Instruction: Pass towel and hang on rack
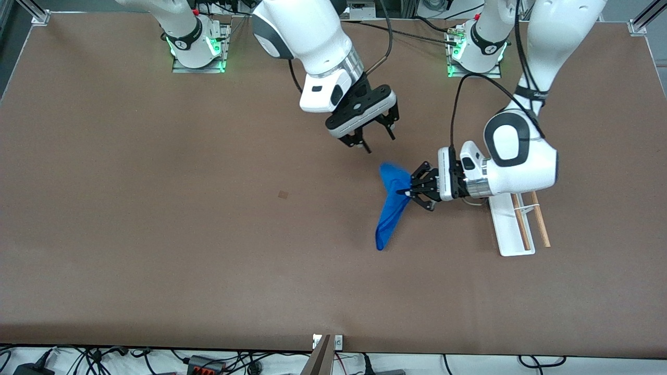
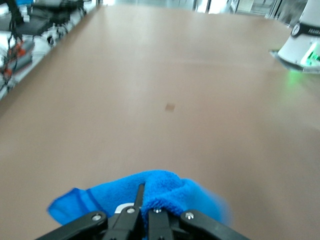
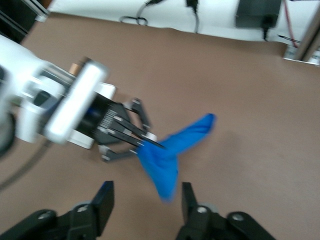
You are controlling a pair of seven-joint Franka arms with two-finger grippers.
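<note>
The bright blue towel (image 1: 392, 204) hangs in the air over the middle of the table, pinched at its waist by my left gripper (image 1: 405, 192), which is shut on it. In the left wrist view the towel (image 2: 160, 192) bulges around the closed fingers (image 2: 139, 200). My right gripper (image 1: 376, 138) is open and empty, just above the towel's upper end. In the right wrist view its open fingers (image 3: 102, 200) stand either side of the towel's end (image 3: 167, 157). The rack (image 1: 513, 224), with a white tray base and two wooden rods, stands beside my left arm's wrist.
A small dark square mark (image 1: 283, 195) lies on the brown table toward the right arm's end. The arm bases stand along the table's edge farthest from the front camera. Cables and power strips lie past the table's near edge.
</note>
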